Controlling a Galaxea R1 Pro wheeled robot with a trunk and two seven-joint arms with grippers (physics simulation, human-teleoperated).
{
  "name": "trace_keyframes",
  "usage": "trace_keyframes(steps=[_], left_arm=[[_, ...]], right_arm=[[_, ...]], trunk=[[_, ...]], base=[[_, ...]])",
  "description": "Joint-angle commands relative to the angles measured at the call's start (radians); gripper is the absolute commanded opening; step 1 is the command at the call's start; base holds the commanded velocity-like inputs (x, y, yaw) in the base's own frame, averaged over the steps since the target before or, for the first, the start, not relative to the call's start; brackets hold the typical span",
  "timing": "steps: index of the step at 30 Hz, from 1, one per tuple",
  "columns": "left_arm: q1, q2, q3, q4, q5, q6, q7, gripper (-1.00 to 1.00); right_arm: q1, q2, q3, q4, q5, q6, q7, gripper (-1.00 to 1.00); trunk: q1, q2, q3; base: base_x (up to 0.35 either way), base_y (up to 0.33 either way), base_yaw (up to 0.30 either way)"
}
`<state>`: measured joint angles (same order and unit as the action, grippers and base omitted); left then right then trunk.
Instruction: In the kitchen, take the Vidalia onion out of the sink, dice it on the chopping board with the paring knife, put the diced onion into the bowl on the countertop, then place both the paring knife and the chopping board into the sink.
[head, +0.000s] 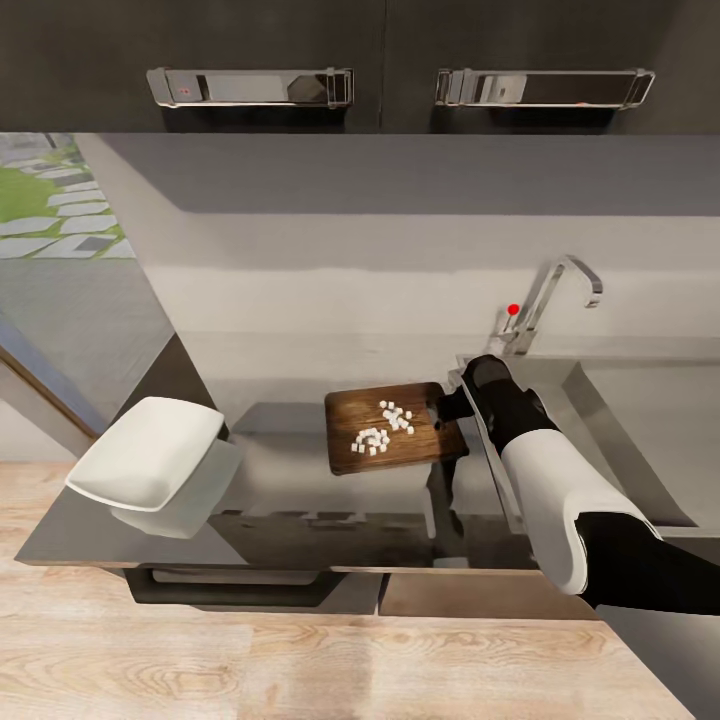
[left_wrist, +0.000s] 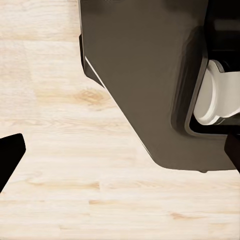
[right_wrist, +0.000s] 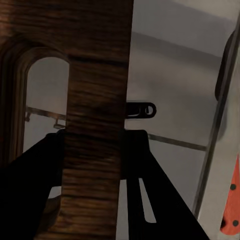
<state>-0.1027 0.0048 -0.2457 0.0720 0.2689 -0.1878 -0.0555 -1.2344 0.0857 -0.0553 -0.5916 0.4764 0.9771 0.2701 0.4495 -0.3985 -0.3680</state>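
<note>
One right arm (head: 560, 500) reaches forward, jaws clamping chopping board (head: 395, 428).

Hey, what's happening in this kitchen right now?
The right gripper is clamped on the end of the chopping board, which rests on the countertop beside the sink. Small white pieces of diced onion sit on the board, not yet in the white bowl over to the left. An orange-red knife handle shows nearby.

A pale grey wall (head: 330, 250) is seen beneath glossy dark upper cabinets (head: 380, 40) fitted with chrome handles (head: 250, 87), a light wood floor (head: 300, 660) is laid below, and a paved, grassy outdoor area (head: 45, 200) is shown at the left.
</note>
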Motion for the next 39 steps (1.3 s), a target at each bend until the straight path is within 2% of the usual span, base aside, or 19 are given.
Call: trace_keyframes(steps=[1, 22, 39], left_arm=[[-0.002, 0.000, -0.007, 0.005, 0.010, -0.007, -0.006, 1.00], [-0.002, 0.000, -0.007, 0.004, 0.010, -0.007, -0.006, 1.00], [-0.002, 0.000, -0.007, 0.004, 0.010, -0.007, -0.006, 1.00]], right_arm=[[0.000, 0.001, -0.006, -0.001, 0.007, 0.003, 0.008, -1.00], [0.000, -0.003, -0.010, 0.009, 0.006, 0.001, 0.009, -1.00], [0.000, -0.003, -0.011, 0.001, 0.008, 0.000, 0.006, -1.00]], trunk=[[0.001, -0.002, -0.002], [0.001, -0.002, 0.028], [0.001, -0.002, 0.029]], base=[[0.000, 0.000, 0.000], [0.000, 0.000, 0.000], [0.000, 0.000, 0.000]])
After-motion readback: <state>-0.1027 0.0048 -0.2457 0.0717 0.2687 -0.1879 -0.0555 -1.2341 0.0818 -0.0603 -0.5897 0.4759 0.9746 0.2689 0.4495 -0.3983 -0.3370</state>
